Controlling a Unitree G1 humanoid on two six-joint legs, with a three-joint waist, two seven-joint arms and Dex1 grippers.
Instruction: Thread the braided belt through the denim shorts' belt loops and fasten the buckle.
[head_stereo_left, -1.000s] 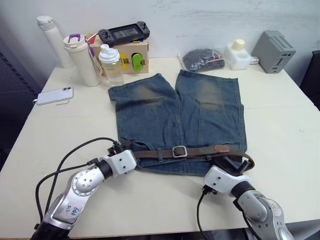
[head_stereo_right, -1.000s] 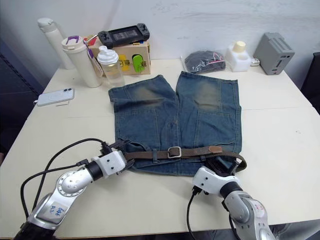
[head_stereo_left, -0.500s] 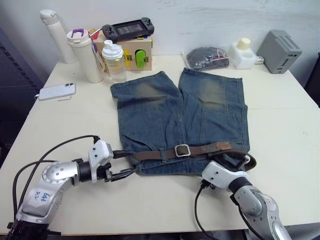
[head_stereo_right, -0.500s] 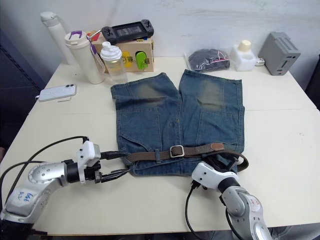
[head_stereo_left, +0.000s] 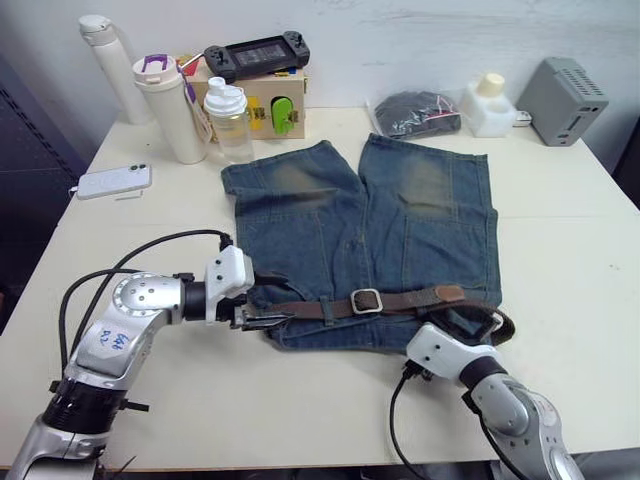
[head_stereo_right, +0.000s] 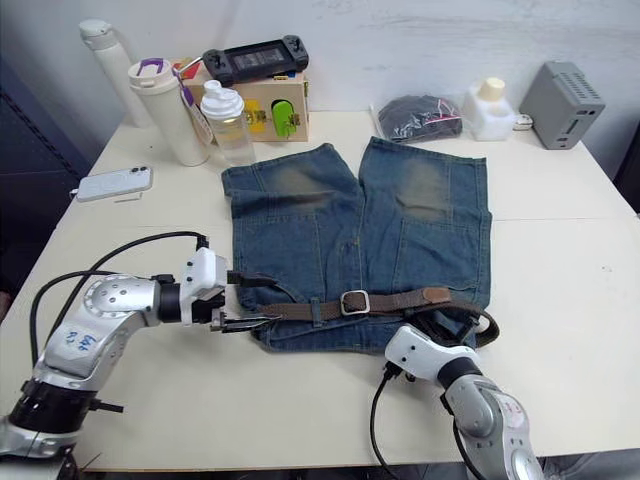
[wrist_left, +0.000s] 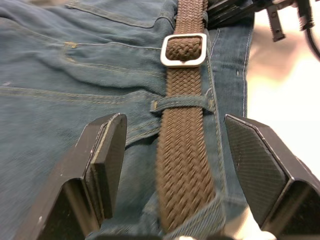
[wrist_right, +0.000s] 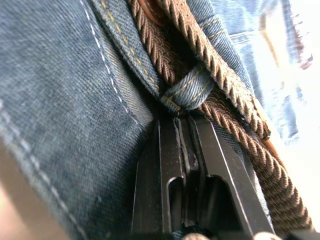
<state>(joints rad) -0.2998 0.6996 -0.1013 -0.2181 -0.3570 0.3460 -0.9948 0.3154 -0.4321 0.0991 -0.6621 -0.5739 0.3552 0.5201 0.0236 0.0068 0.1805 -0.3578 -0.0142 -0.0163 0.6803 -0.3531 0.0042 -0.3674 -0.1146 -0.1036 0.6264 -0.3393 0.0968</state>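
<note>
Braided belt (head_stereo_left: 400, 300) lies across the waistband of the denim shorts (head_stereo_left: 370, 235), centre of frame on the desk (head_stereo_left: 560, 230), buckle (head_stereo_left: 365, 301) fastened mid-waist. Left gripper (head_stereo_left: 268, 306), fingers apart, straddles the belt at lower left. Right gripper (wrist_right: 184, 150), fingers pressed together, touches a belt loop (wrist_right: 187, 92) at lower right.

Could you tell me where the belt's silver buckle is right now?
The buckle lies at the middle of the denim shorts' waistband, on the braided belt, between the left hand and right hand.
</note>
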